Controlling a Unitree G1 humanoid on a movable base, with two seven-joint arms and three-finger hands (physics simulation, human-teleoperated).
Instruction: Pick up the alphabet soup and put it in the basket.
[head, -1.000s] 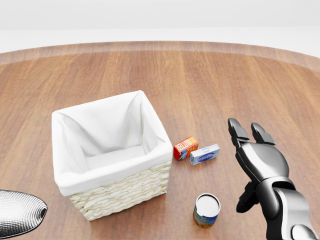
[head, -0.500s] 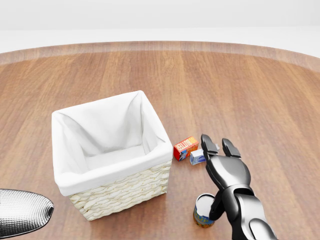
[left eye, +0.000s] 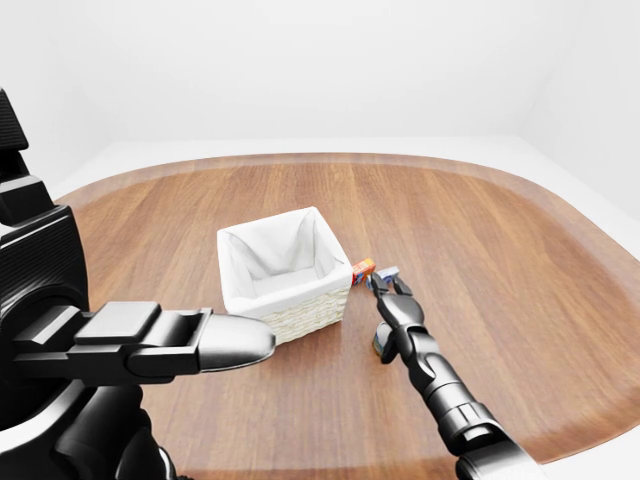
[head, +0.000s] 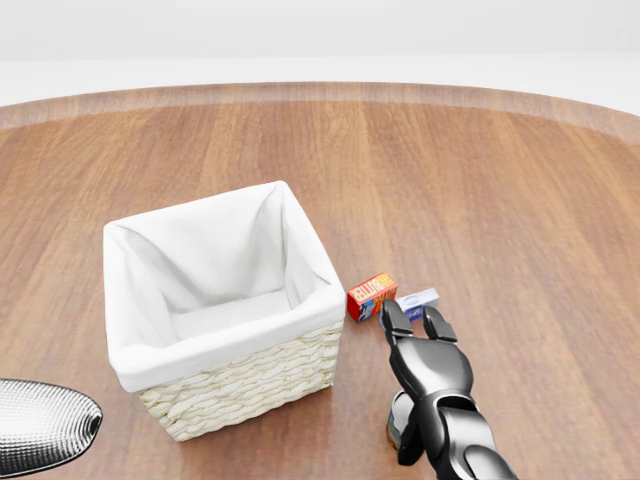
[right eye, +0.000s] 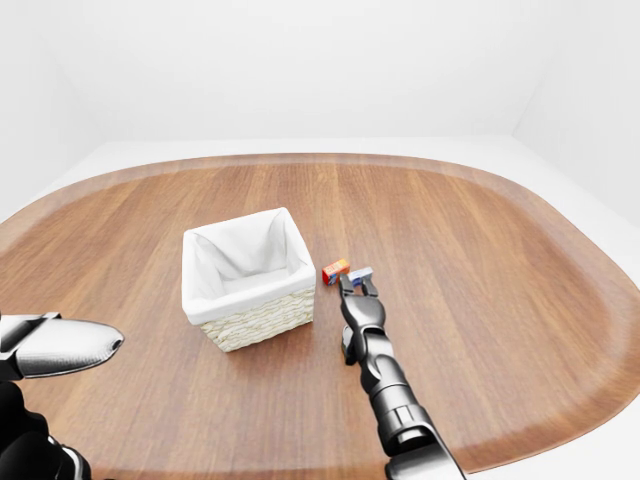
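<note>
The alphabet soup (head: 397, 420) stands upright on the bench, just to the right of the basket's (head: 240, 380) lower right corner in the head view. Only a sliver of the can shows now, because the right hand (head: 415, 322) and its forearm lie across it. A second ago that hand hung well to the right of the can; half a second ago it had swung in beside it; now it sits directly over the can, fingers pointing up the picture toward the two small boxes. The fingers stand slightly apart and are not closed round anything; the thumb seems to drop across the can's near right side, though I cannot tell if it touches. My judgement is that the reach is nearly done and the closing grip comes next, with lifting and carrying to the basket still ahead.

Above the can, to the right of the basket, lie a red box (head: 371, 296) and a white-and-blue box (head: 420, 299), close enough that the fingertips nearly brush them. The basket is wicker, lined in white cloth, and holds nothing. The left hand (head: 45, 425) waits at the lower left, well apart from the basket; whether it is spread or closed I cannot tell.

The bench (right eye: 480, 240) is a broad, rounded wooden surface with a pale rim, in a plain white room.
</note>
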